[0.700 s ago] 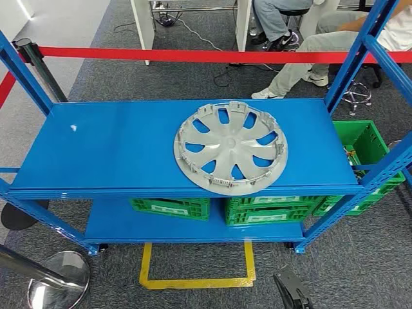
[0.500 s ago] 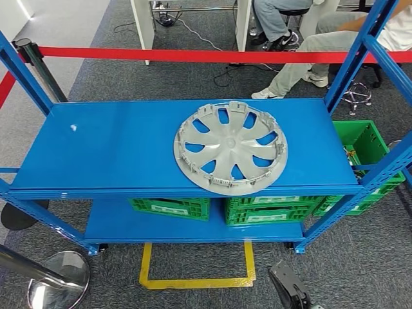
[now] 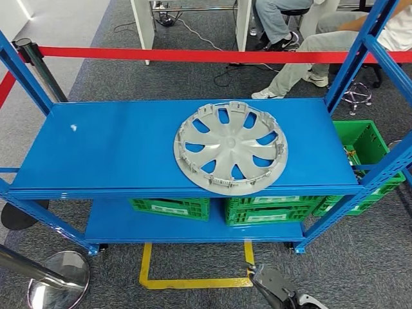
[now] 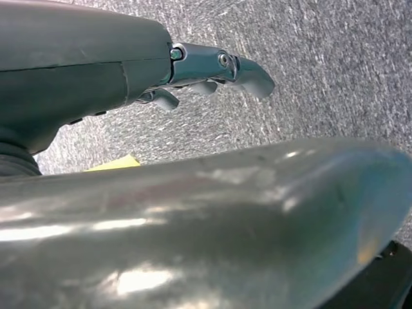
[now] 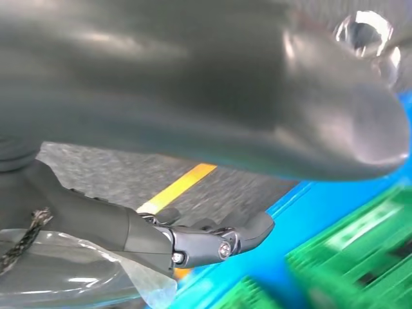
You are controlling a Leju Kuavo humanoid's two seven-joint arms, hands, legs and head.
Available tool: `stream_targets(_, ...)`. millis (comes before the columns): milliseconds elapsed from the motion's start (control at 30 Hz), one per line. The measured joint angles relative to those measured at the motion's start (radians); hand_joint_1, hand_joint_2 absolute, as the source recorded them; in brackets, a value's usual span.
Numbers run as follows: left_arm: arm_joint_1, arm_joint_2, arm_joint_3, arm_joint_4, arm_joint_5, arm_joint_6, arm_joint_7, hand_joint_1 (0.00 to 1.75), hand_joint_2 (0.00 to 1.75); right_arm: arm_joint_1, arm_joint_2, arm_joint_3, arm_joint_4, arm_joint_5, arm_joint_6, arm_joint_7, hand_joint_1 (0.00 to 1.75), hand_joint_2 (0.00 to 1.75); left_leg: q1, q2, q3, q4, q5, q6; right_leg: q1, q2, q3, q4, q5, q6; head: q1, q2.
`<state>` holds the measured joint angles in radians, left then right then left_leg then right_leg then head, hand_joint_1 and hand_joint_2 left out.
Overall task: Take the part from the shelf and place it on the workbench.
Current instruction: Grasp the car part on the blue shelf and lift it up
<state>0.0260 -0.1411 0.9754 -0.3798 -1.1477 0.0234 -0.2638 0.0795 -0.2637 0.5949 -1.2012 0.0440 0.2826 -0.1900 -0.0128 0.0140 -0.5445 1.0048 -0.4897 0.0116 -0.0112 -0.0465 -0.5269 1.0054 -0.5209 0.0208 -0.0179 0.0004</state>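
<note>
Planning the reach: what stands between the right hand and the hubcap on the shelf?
Nothing visible. The right hand is low over the floor before the shelf; the hubcap lies alone on top, at the front edge.

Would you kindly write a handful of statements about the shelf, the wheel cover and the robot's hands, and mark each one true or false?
1. The silver wheel cover lies flat on the top shelf. True.
2. The right hand grips the wheel cover. False: it is low in the head view, over the carpet in front of the shelf, apart from the cover.
3. Green crates sit on the lower shelf. True.
4. The left hand holds a part. False: its fingers hold nothing, with grey carpet behind them.
5. A red barrier tape runs behind the shelf. True.
</note>
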Motion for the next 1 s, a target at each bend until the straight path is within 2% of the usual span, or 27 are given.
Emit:
stream_targets(267, -0.024, 0.025, 0.000, 0.078, -0.025, 0.032, -0.025, 0.00, 0.00, -0.037, -0.078, 0.179, -0.150, -0.045, 0.048, -0.089, 0.00, 0.00, 0.000, 0.000, 0.000, 0.000, 0.000, 0.000, 0.000, 0.000, 0.000, 0.000, 0.000, 0.000, 0.000, 0.000)
stream_targets(400, -0.033, 0.032, 0.000, 0.105, -0.031, 0.045, -0.033, 0.00, 0.00, -0.051, -0.085, 0.214, -0.225, -0.017, 0.075, -0.165, 0.00, 1.75, 0.000, 0.000, 0.000, 0.000, 0.000, 0.000, 0.000, 0.000, 0.000, 0.000, 0.000, 0.000, 0.000, 0.000)
stream_targets(533, -0.038, 0.035, 0.000, 0.122, -0.031, 0.047, -0.037, 0.00, 0.00, -0.060, -0.084, 0.223, -0.290, 0.023, 0.069, -0.206, 0.00, 1.75, 0.000, 0.000, 0.000, 0.000, 0.000, 0.000, 0.000, 0.000, 0.000, 0.000, 0.000, 0.000, 0.000, 0.000)
stream_targets(700, -0.041, 0.036, 0.003, 0.134, -0.029, 0.049, -0.037, 0.00, 0.00, -0.063, -0.072, 0.216, -0.369, 0.108, -0.012, -0.195, 0.00, 1.75, 0.000, 0.000, 0.000, 0.000, 0.000, 0.000, 0.000, 0.000, 0.000, 0.000, 0.000, 0.000, 0.000, 0.000)
stream_targets(800, -0.041, 0.036, 0.008, 0.137, -0.023, 0.052, -0.037, 0.00, 0.00, -0.072, -0.070, 0.206, -0.418, 0.169, -0.103, -0.163, 0.00, 1.75, 0.000, 0.000, 0.000, 0.000, 0.000, 0.000, 0.000, 0.000, 0.000, 0.000, 0.000, 0.000, 0.000, 0.000)
stream_targets(1000, -0.040, 0.032, 0.016, 0.137, -0.011, 0.061, -0.037, 0.00, 0.00, -0.098, -0.064, 0.185, -0.511, 0.346, -0.349, -0.127, 0.00, 1.75, 0.000, 0.000, 0.000, 0.000, 0.000, 0.000, 0.000, 0.000, 0.000, 0.000, 0.000, 0.000, 0.000, 0.000)
